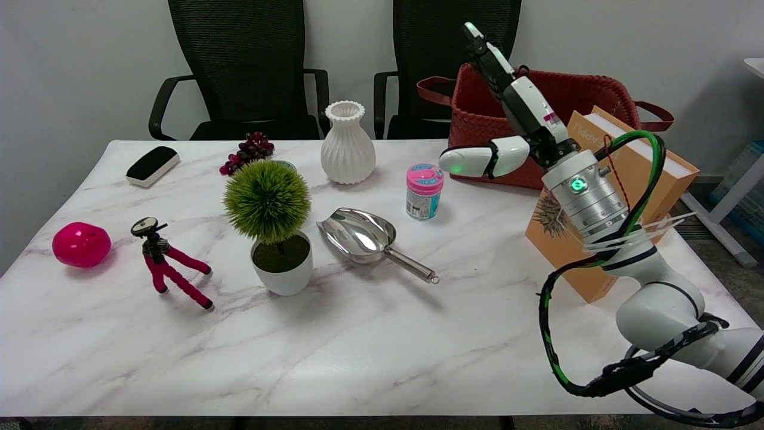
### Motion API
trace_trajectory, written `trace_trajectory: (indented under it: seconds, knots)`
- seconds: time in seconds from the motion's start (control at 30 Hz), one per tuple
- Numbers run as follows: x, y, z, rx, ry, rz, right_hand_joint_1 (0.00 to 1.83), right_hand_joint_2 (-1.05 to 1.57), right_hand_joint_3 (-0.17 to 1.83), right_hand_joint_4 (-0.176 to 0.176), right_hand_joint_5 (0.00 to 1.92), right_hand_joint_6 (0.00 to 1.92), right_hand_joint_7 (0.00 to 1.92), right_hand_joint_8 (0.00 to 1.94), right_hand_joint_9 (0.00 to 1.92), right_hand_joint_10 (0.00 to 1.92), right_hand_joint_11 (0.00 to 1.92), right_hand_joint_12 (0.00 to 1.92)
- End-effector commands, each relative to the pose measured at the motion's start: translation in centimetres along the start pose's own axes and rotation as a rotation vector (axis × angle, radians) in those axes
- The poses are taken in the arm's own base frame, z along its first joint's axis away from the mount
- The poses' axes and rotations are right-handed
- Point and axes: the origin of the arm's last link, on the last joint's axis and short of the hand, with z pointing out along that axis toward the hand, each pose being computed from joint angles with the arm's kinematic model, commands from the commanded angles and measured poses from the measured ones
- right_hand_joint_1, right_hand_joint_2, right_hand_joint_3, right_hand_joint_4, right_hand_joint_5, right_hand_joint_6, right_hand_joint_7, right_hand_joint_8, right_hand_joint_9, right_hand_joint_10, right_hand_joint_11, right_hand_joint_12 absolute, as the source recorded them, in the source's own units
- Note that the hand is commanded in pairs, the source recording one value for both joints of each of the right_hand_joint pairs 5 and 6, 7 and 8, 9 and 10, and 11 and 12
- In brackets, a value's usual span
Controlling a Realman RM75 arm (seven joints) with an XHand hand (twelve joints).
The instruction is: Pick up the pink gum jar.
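Observation:
The pink gum jar [424, 192] stands upright on the marble table, right of centre, with a pink lid and a pale blue label. My right hand [512, 119] hovers in the air to the jar's right and above it, in front of the red basket. Its thumb [474, 161] juts left toward the jar while the other fingers [484, 51] stretch up and back. The hand is open and holds nothing, with a clear gap between thumb tip and jar.
A steel scoop [364, 236] lies just left and in front of the jar. A white vase [347, 144] stands behind it to the left. A red woven basket [477, 107] and an orange box [603, 203] stand at the right. A potted green plant [271, 224], tripod [167, 263], pink ball [81, 244], grapes [248, 151] and eraser [152, 165] fill the left.

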Motion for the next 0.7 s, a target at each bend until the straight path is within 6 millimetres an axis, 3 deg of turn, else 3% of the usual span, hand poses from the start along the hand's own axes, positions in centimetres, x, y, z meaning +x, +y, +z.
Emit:
trace_trajectory:
  seconds: [0.03, 0.43, 0.7]
  knots:
    - [-2.1, 1.1, -1.0, -0.073, 0.013, 0.073, 0.76, 0.22, 0.23, 0.000, 0.00, 0.00, 0.00, 0.00, 0.00, 0.00, 0.00, 0.00]
    - [-5.2, 5.2, -2.8, -0.247, 0.055, 0.158, 0.77, 0.22, 0.24, 0.000, 0.00, 0.00, 0.00, 0.00, 0.00, 0.00, 0.00, 0.00]
    - [-6.5, 7.4, -2.0, -0.307, 0.069, 0.193, 0.79, 0.21, 0.25, 0.000, 0.00, 0.00, 0.00, 0.00, 0.00, 0.00, 0.00, 0.00]
